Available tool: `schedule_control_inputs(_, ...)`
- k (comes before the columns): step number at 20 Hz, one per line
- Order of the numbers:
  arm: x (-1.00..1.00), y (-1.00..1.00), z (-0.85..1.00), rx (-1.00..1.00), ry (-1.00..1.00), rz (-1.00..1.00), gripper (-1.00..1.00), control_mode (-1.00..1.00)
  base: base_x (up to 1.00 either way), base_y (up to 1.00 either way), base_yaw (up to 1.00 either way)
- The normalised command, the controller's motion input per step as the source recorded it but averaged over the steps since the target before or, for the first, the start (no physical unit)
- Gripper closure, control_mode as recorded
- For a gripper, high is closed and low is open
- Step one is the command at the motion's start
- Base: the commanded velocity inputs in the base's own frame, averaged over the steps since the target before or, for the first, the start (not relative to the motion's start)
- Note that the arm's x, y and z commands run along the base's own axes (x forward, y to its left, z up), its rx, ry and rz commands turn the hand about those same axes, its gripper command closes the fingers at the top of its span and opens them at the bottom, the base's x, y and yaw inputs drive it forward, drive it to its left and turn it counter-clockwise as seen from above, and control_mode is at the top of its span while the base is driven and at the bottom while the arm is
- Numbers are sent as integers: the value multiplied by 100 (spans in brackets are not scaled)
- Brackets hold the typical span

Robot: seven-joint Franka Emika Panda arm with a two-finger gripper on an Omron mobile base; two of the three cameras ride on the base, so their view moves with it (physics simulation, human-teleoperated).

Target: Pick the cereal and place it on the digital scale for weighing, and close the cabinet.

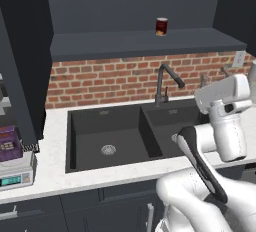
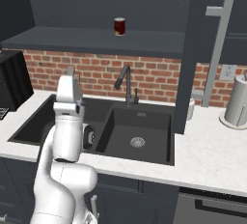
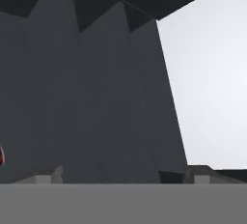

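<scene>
The purple cereal box [image 1: 10, 144] stands upright on the light grey digital scale [image 1: 20, 172] at the counter's far left, above the teal display. The dark cabinet [image 1: 140, 6] over the sink is open. One door [image 1: 22, 71] swings out on the left. The other door [image 2: 193, 49] juts forward, showing its silver bar handle [image 2: 217, 49]. In the hand view my gripper [image 3: 123, 177] is open, with nothing between its fingertips [image 3: 46, 175]. It faces dark cabinet panels and a pale wall, far from the cereal.
A short dark red can [image 1: 161, 26] sits on the cabinet shelf. Below lie a black double sink [image 1: 115, 136] and a faucet [image 1: 165, 83] against the brick wall. A black microwave [image 2: 12, 80] stands left. A paper towel roll [image 2: 239, 102] stands on the counter at right.
</scene>
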Motion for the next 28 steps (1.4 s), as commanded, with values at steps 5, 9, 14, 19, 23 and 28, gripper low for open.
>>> schedule_control_inputs(5, -64, -79, 78, 0, 13, -10, -100, -100, 0, 0, 0)
schedule_control_inputs(9, -71, -54, 93, -3, 30, -6, -100, -100, 0, 0, 0)
schedule_control_inputs(14, -82, -26, 21, -12, 30, -4, -100, -100, 0, 0, 0)
schedule_control_inputs(19, -80, 0, -32, -5, 11, -1, -100, -100, 0, 0, 0)
schedule_control_inputs(23, -33, -30, -69, 0, 10, 0, -100, -100, 0, 0, 0)
schedule_control_inputs(28, -52, -63, -27, 0, 6, -2, -100, -100, 0, 0, 0)
